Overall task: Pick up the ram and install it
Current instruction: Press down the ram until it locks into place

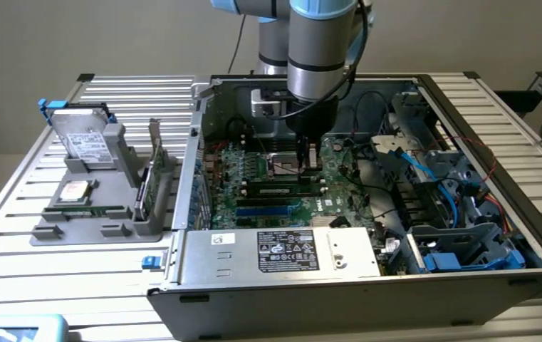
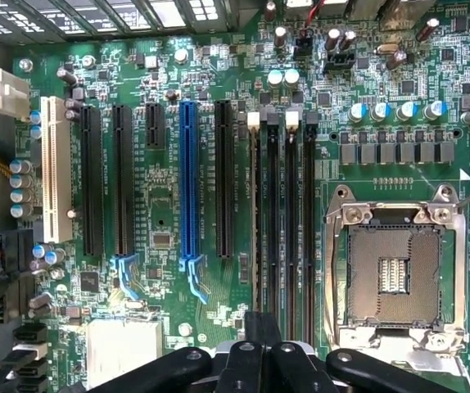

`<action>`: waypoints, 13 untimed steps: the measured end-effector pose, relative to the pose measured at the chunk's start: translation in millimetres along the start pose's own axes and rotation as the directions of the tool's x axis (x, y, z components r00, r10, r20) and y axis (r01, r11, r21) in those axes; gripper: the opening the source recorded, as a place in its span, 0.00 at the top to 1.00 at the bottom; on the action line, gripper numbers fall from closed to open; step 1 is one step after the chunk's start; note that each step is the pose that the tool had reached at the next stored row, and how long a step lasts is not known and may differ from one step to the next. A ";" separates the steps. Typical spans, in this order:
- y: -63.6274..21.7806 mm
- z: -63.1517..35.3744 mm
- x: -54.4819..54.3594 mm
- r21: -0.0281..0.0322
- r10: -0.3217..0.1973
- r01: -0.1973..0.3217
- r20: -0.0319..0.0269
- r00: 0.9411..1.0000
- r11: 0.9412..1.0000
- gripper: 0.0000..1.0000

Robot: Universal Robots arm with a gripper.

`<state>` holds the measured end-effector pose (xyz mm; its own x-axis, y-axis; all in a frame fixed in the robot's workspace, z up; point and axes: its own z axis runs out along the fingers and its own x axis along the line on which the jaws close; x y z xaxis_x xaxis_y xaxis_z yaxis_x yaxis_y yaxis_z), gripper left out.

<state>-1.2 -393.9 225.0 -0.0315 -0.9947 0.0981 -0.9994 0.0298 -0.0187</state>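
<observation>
Gripper [image 1: 305,151] hangs inside the open computer case [image 1: 498,285], low over the green motherboard [image 1: 251,171] and close to the processor socket [image 1: 285,169]. In the wrist view the gripper [image 2: 259,364] has its black fingers [image 2: 294,368] pressed together with nothing between them. Ahead of them lie the processor socket [image 2: 395,274] and, just beside it, the row of long black memory slots [image 2: 282,221]. Further along the board are the blue expansion slot [image 2: 189,188] and the white slot [image 2: 53,168].

Well apart from the gripper, outside the case on the exterior view's left, a grey holder [image 1: 80,231] stands on the slatted metal table [image 1: 23,271]. The ram [image 1: 88,211] appears as a thin green stick lying flat along the holder's near part, and nothing touches it. Behind it in the same holder, a silver hard drive [image 1: 85,139] stands upright and a processor [image 1: 74,191] lies flat. A green expansion card [image 1: 154,167] stands on edge at the holder's side nearest the case. The case wall stands between the ram and the gripper.

Inside the case, a dark strip with a pale label [image 1: 275,191] lies across the memory-slot area. I cannot tell whether it is a seated stick. At the near end of the case sits the silver power supply [image 1: 280,251] with its label.
</observation>
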 end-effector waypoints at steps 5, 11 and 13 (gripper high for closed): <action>6.6 -11.6 1.4 0.000 0.000 0.000 0.007 1.000 1.000 0.89; 27.4 -13.5 2.2 0.000 0.000 0.000 0.008 1.000 1.000 0.89; 33.4 -13.5 2.4 0.002 0.001 -0.001 0.008 1.000 1.000 0.89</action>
<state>-34.8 -394.0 238.0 -0.0319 -0.9955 0.0897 -0.9993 0.0302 -0.0205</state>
